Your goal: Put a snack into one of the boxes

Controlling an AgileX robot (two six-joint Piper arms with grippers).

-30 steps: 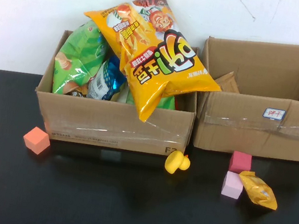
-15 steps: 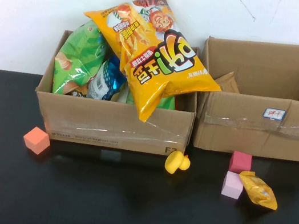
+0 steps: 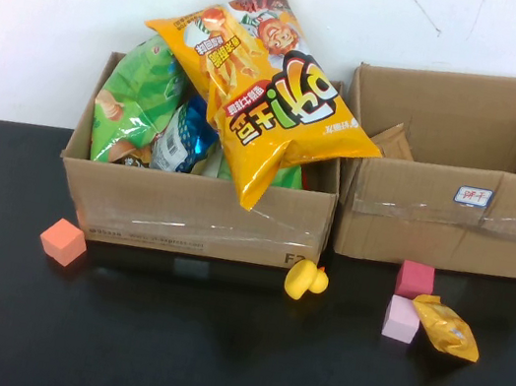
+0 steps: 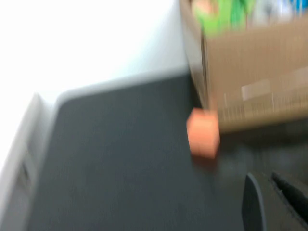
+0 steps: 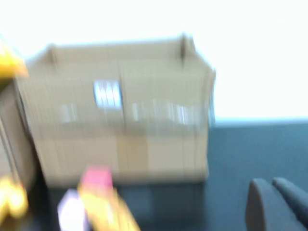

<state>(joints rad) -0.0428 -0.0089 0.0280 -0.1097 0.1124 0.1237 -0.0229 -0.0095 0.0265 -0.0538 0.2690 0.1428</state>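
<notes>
The snack [image 3: 447, 328], a small crinkled yellow-orange foil packet, lies on the black table in front of the labelled cardboard box [image 3: 456, 203], touching a pale pink cube. The box is open on top, with a white label and clear tape on its front. Neither gripper shows in the high view. My left gripper [image 4: 262, 177] hovers over the table near an orange cube, fingers close together and empty. My right gripper [image 5: 267, 182] hovers to the right of the labelled box [image 5: 120, 106], fingers together and empty; the snack [image 5: 103, 209] shows blurred there.
An unlabelled box [image 3: 195, 212] stands at the left, stuffed with snack bags, with a large yellow-orange chip bag [image 3: 262, 84] on top. A yellow rubber duck [image 3: 304, 279], an orange cube [image 3: 62, 242], a dark pink cube [image 3: 415, 279] and a pale pink cube [image 3: 402, 319] lie in front.
</notes>
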